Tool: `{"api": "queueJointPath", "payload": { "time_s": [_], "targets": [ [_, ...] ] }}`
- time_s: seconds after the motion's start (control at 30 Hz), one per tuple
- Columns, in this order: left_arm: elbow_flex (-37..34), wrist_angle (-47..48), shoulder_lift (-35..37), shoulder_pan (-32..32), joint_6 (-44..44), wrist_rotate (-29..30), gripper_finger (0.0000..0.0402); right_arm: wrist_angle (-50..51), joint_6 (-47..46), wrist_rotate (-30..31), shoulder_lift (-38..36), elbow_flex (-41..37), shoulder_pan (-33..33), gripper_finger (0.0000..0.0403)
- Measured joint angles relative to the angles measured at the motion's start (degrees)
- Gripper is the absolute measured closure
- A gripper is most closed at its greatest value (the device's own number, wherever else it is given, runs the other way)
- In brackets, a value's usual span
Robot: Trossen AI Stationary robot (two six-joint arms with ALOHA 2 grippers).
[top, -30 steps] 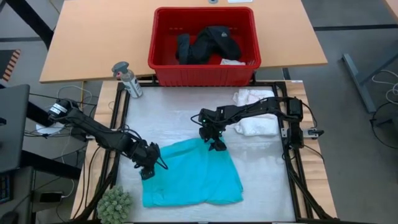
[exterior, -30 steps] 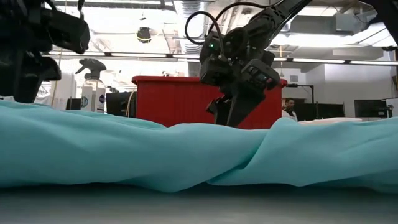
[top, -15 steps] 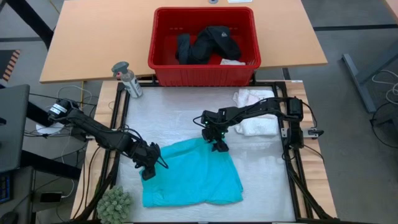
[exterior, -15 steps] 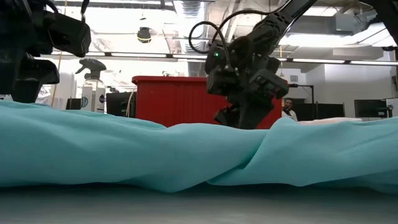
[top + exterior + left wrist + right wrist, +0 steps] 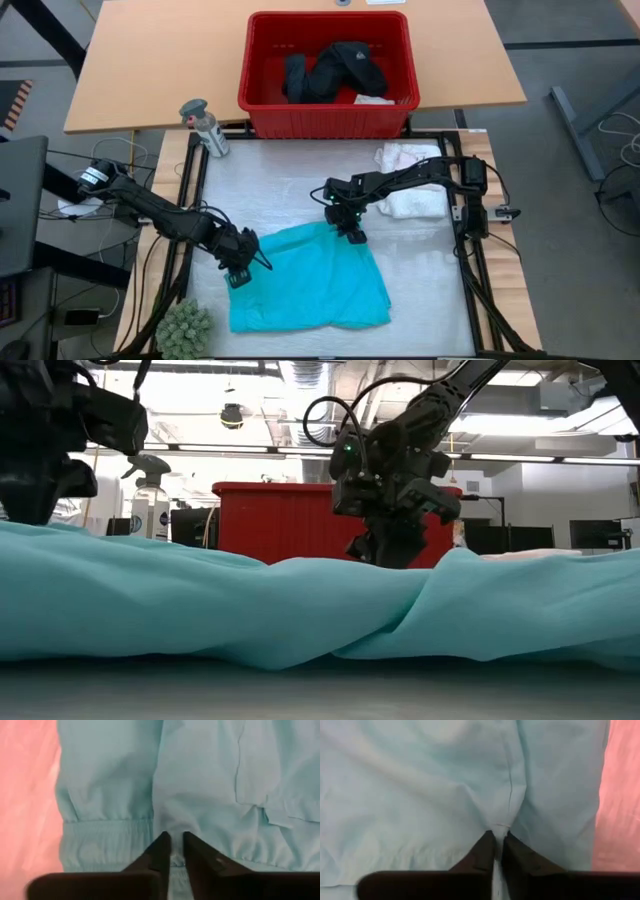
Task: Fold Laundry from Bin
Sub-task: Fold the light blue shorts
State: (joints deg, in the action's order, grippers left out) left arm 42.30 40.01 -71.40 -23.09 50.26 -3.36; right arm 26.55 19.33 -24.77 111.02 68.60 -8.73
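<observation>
The turquoise shirt (image 5: pixel 305 280) lies spread on the white table cover, its surface rumpled into low ridges (image 5: pixel 300 610). My left gripper (image 5: pixel 237 274) is at the shirt's left edge, shut on the cloth (image 5: pixel 172 845). My right gripper (image 5: pixel 350 235) is at the shirt's far right corner, also shut on the cloth (image 5: pixel 499 842). The red bin (image 5: pixel 260 100) stands beyond the table's far edge, with black clothing (image 5: pixel 330 68) and a small pale piece (image 5: pixel 375 98) inside. My left gripper pinches a small raised fold of the shirt (image 5: pixel 173 827) between its two fingertips, just by the gathered elastic band at the edge (image 5: pixel 107 827). The fingers come steeply from above. The rest of the shirt lies on the table. My right gripper pinches the shirt at a seam (image 5: pixel 501 826) between its two fingertips, and small creases run into the pinch. The fingers slant down from the table's right side. The cloth around the pinch lies flat on the table.
White garments (image 5: pixel 412 180) lie in a heap at the table's far right. A spray bottle (image 5: pixel 205 127) stands at the far left corner, and a green spiky ball (image 5: pixel 185 328) sits at the near left corner. Bare table cover shows right of the shirt (image 5: pixel 425 290).
My right gripper has sunk a little onto the shirt's far right corner, and its fingers have shut on the cloth. The shirt lies as before.
</observation>
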Motion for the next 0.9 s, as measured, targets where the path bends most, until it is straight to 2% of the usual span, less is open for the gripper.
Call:
{"api": "queueJointPath", "payload": {
  "time_s": [0.07,0.13,0.3,0.47,0.9],
  "targets": [
    [0.0,0.0,0.0,0.0,-0.3,0.7,0.0388,0.1,0.0,0.0,0.0,0.0,0.0,0.0373],
    [0.0,-0.6,0.0,0.0,-0.7,0.8,0.0396,0.3,0.0,0.0,0.0,0.0,0.0,0.0385],
    [0.2,-0.2,0.0,0.0,4.1,0.8,0.0401,0.4,-1.0,1.2,0.0,0.0,0.1,0.0384],
    [4.2,2.6,0.1,0.0,6.4,0.6,0.0401,0.6,-3.3,1.2,-0.4,0.1,0.1,0.0385],
    [14.9,12.7,0.1,0.1,8.5,6.2,0.0401,14.1,-3.5,1.1,-7.2,6.3,0.2,0.0385]
  ]
}}
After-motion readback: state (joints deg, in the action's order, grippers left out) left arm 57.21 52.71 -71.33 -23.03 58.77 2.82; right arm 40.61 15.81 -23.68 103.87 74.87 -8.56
